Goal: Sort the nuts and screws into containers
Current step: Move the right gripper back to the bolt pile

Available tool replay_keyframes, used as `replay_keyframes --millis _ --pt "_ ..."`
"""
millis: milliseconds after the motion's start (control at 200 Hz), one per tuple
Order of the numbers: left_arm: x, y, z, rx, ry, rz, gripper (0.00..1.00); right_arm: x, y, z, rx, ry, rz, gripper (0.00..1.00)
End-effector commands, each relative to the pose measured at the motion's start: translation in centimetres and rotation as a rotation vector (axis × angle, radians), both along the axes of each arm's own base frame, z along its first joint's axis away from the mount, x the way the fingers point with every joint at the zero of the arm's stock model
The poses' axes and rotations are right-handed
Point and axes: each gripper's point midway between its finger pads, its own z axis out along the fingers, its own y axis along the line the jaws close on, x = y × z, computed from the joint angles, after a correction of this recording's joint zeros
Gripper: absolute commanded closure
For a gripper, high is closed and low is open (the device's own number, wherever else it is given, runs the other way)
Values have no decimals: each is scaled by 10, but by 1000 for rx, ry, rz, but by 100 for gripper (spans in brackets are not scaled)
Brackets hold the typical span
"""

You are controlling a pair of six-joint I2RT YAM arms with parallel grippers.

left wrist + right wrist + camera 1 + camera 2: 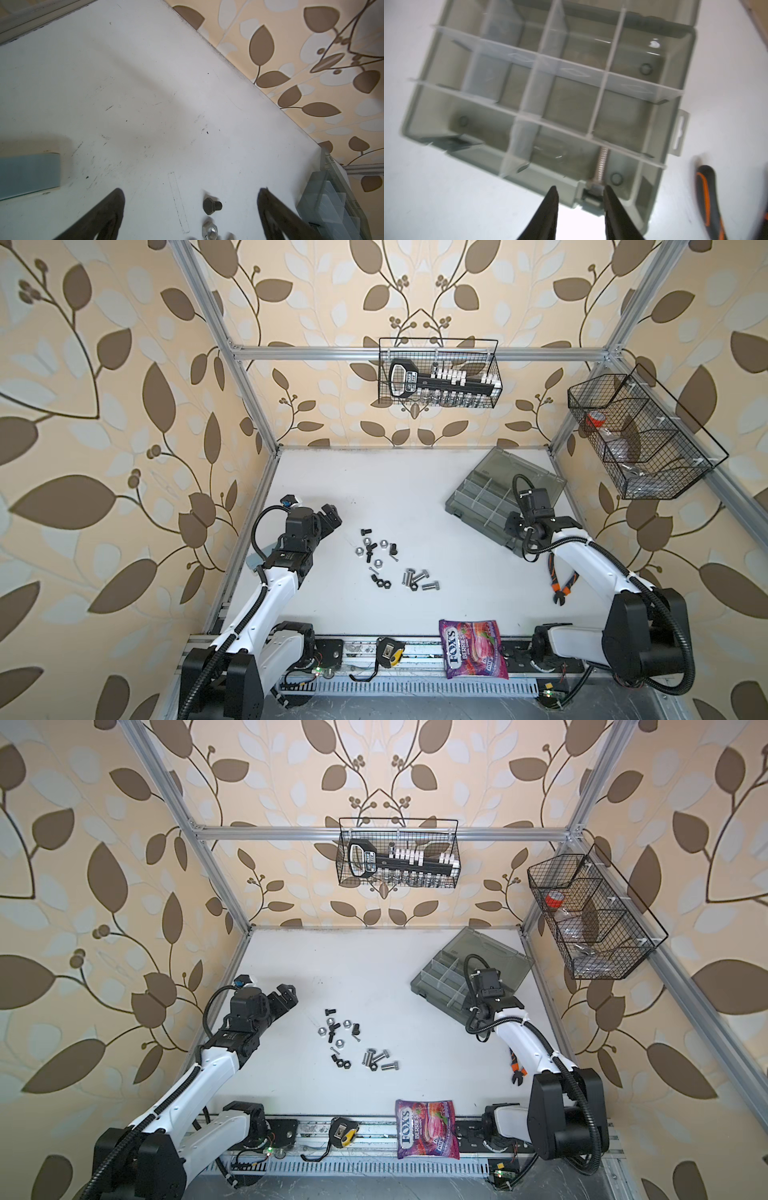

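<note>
Release step: right gripper (580, 187) part-open, empty over organizer box (685, 62), silver screw (601, 164) inside. Left gripper (191, 190) wide, empty. Next: regrasp from pile (386, 560).

Just past the tips of the right claw (580, 187), the screw (601, 162) has a blurred head, and whether a tip touches it is unclear. Beside that claw the pliers (708, 197) run out of frame. In both top views its arm hides the corner of the box (459, 506) beneath it. Ahead of the left claw (191, 190), the nut (210, 231) is cut by the edge.
</note>
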Motion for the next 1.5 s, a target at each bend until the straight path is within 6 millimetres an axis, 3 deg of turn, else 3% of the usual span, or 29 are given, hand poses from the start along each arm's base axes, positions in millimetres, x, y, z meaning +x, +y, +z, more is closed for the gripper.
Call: replay_keyframes --millis 0,270,370,520,995,1494 --pt "6 3 18 -12 -40 35 1 -5 42 8 48 1 84 63" --pt "8 0 11 -28 -11 25 1 -51 169 -14 82 90 425 63" --pt "8 0 10 -29 -6 22 1 -73 198 -20 23 101 586 63" --pt "9 -1 10 -31 -3 19 1 -101 224 -20 -45 89 807 59" --pt "7 0 11 -32 1 28 1 -130 233 -58 -173 199 985 29" --pt "9 0 11 -29 11 24 1 -135 232 -83 -234 302 982 28"
